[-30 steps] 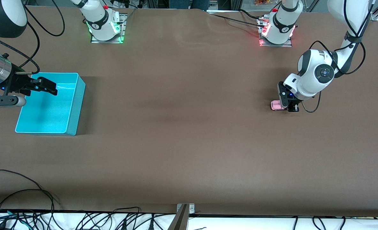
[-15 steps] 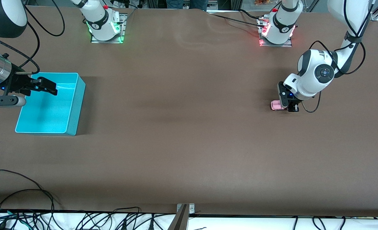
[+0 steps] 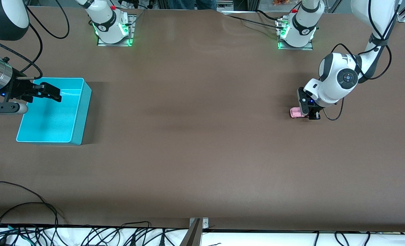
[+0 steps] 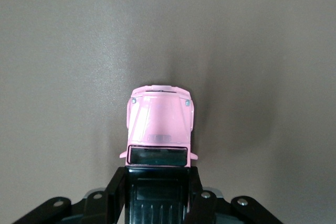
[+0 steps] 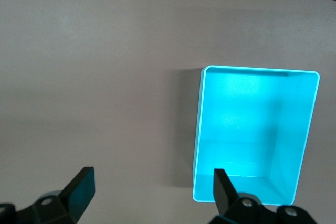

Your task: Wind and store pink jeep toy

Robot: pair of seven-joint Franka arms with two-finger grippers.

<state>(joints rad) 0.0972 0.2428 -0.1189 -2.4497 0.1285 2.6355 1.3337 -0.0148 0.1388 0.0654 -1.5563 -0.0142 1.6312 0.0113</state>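
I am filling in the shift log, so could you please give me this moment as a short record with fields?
jeep: the pink jeep toy sits on the table toward the left arm's end
left gripper: the left gripper is down at the table, fingers closed on the jeep's black-roofed part
right gripper: the right gripper waits, open, above the bin
bin: the turquoise bin stands toward the right arm's end, nothing seen inside
stored: not yet; the jeep is not in the bin
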